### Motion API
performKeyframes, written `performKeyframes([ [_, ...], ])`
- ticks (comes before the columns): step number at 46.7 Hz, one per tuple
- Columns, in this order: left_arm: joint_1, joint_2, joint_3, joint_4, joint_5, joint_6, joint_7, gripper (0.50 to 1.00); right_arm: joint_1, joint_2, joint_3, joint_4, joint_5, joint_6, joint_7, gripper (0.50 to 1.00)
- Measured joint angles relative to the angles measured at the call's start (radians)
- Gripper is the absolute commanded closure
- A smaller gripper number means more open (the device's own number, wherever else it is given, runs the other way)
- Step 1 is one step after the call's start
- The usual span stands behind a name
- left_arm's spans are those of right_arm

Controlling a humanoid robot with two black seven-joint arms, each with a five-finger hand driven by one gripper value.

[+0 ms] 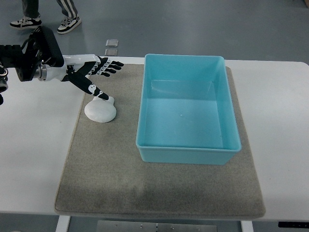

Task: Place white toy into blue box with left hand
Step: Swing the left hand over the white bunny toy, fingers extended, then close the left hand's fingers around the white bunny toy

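Observation:
A white toy point(100, 110) lies on the grey mat point(106, 164), left of the blue box point(188, 111). My left hand point(95, 73) reaches in from the left edge and hovers just above and behind the toy. Its fingers are spread flat and pointing right, with the thumb point(94, 91) angled down so that its tip sits at the toy's top edge. The hand holds nothing. The blue box is open-topped and has nothing inside. My right arm does not show.
The mat lies on a white table point(34, 145). A person's feet in sneakers point(46, 21) stand on the floor beyond the table's far left corner. Two small square floor plates point(111, 47) lie past the far edge.

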State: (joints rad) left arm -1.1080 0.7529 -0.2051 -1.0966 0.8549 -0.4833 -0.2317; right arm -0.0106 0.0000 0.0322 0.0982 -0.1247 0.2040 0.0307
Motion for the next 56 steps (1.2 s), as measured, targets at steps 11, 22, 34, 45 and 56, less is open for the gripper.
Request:
performKeyframes([
  [11,-0.036,0.001,0.000,-0.056,0.223,-0.019,-0.001,0.508,0.000,0.000,0.000,0.000,-0.001,0.000,0.000,0.564],
  [22,-0.062,-0.005,-0.001,-0.080,0.386,-0.037,-0.003,0.508,0.000,0.000,0.000,0.000,0.000,0.000,0.000,0.564],
  [34,-0.047,-0.015,0.001,-0.080,0.566,-0.036,-0.002,0.510,0.000,0.000,0.000,0.000,0.000,0.000,0.000,0.564],
  [45,-0.045,-0.019,0.002,-0.076,0.642,-0.018,-0.001,0.512,0.000,0.000,0.000,0.000,0.000,0.000,0.000,0.564],
  [56,-0.029,-0.048,0.001,-0.069,0.644,-0.002,-0.001,0.510,0.000,0.000,0.000,0.000,0.000,0.000,0.000,0.564],
])
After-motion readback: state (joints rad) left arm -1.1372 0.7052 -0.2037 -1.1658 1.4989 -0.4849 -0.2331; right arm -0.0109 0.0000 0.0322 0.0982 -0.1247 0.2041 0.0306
